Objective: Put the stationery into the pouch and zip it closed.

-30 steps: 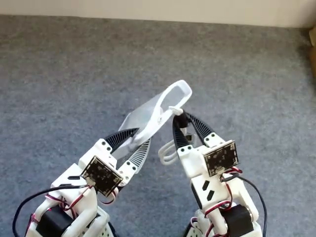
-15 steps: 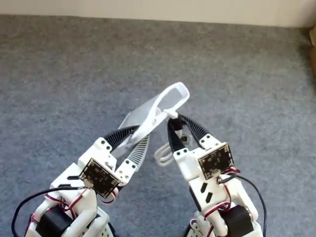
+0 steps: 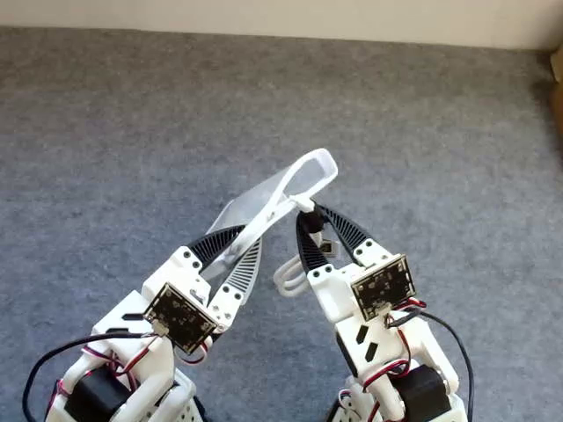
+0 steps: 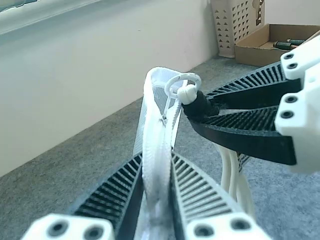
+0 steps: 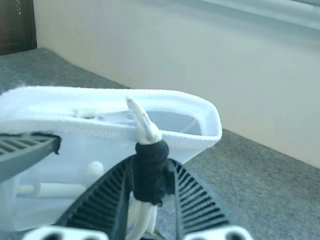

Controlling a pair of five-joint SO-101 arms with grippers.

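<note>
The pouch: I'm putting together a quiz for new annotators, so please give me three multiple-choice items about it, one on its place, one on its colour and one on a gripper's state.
1. Where is the pouch?
A. flat on the carpet
B. held up between both grippers
C. inside a box

2. What colour is the pouch?
A. red
B. black
C. white

3. What is the right gripper doing?
A. open, apart from the pouch
B. shut on the zipper pull
C. shut on a pen

Answers:
1 B: the left gripper clamps its edge and the right one grips its pull.
2 C: its mesh and trim look white in every view.
3 B: its fingers close around the pull.
</note>
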